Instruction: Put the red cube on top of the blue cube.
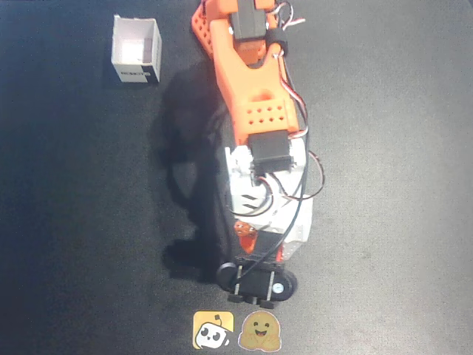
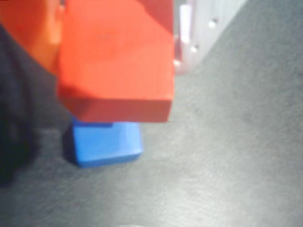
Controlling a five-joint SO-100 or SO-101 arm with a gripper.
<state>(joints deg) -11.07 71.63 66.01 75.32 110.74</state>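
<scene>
In the wrist view the red cube fills the upper left, held between an orange finger on its left and a whitish finger on its right. My gripper is shut on it. The blue cube lies on the dark mat just below the red cube, and its top edge is covered by the red one. I cannot tell whether the two touch. In the overhead view the gripper points toward the bottom edge, and the arm hides both cubes.
A white open box stands at the upper left of the dark mat. Two stickers lie at the mat's bottom edge, just below the gripper. The orange arm reaches down from the top.
</scene>
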